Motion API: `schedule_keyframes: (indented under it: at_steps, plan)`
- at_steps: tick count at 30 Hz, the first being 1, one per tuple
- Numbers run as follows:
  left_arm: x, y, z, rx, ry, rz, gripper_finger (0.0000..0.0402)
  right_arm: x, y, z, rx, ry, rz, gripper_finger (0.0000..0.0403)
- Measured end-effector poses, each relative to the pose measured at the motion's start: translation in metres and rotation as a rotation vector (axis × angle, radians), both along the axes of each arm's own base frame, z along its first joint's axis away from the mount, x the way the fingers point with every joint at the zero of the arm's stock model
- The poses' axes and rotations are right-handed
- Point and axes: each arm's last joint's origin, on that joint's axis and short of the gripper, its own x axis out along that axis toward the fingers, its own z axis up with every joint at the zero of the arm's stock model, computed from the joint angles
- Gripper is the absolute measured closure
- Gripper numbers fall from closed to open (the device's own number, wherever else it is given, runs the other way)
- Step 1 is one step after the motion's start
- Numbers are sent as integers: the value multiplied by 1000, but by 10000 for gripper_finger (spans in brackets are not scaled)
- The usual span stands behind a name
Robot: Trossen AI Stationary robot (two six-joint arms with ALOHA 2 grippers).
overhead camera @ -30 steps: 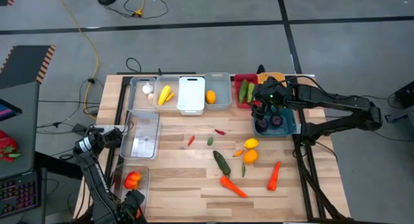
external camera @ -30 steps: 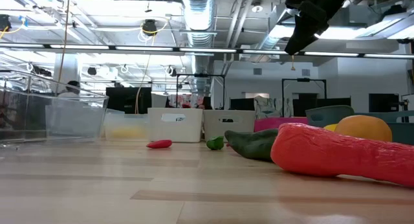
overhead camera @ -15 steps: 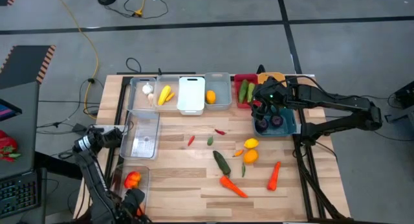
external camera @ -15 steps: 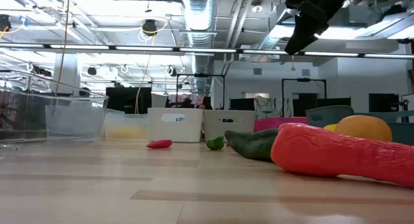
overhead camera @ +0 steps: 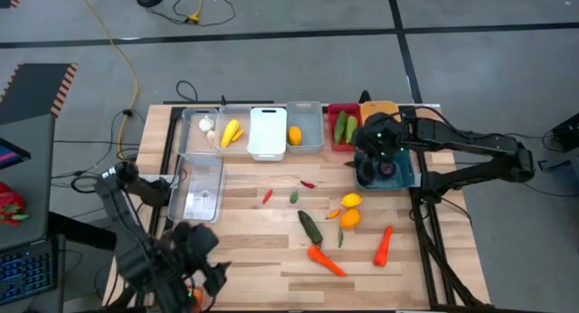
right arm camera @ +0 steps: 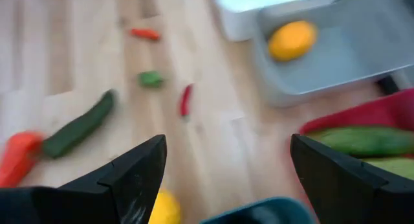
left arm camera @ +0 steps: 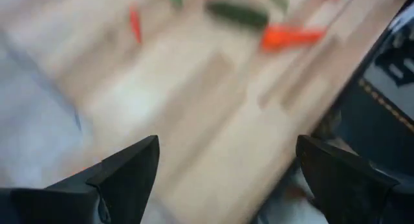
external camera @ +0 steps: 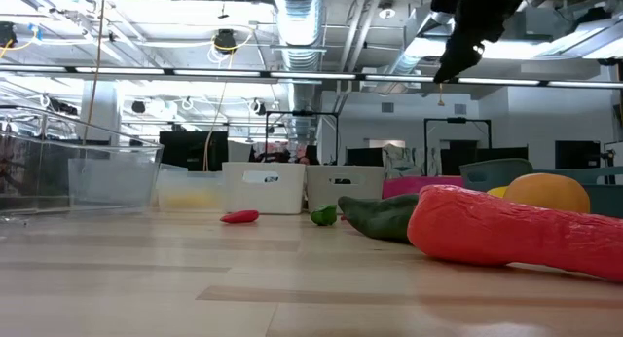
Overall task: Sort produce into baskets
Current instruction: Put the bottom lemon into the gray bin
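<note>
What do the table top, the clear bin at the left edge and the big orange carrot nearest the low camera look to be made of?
Table top: pale wood planks, visible seams and grain, slight sheen. Clear bin: see-through, glossy plastic by the look; the boards show through it. Carrot: probably moulded plastic or rubber, with a smooth, uniform orange-red skin and soft highlights.

- Wooden table, which I work over.
- Yellow cable on the grey floor.
- Ceiling ducts I see beyond the table.

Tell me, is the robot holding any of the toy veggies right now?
No. Both grippers are open and empty: the left gripper near the table's front left corner, the right gripper above the teal basket.
</note>
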Motion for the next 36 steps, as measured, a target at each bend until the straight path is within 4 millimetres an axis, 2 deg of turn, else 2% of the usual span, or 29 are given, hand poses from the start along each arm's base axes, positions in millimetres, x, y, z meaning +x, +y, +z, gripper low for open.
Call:
schedule_keyframes:
  at_steps: [3, 6, 12, 16, 24, 29, 36]
  plan:
    - [14, 13, 2, 143, -25, -69, 52, -2, 6, -3, 53, 31, 59, 46]
    - [28, 28, 2, 193, 22, -101, 52, -2, 18, -5, 61, 66, 112, 46]
    - [54, 60, 1, 301, 129, -197, 52, 0, 50, -5, 62, 74, 274, 46]
    - [67, 81, 1, 368, 192, -255, 52, 2, 71, -8, 101, 91, 319, 46]
    - [96, 111, 2, 454, 196, -388, 52, 21, 112, -36, 104, 239, 447, 46]
    - [114, 122, -16, 443, 207, -502, 52, 32, 134, -58, 89, 344, 502, 46]
    - [135, 139, -63, 356, 216, -612, 52, 43, 151, -86, -41, 447, 475, 46]
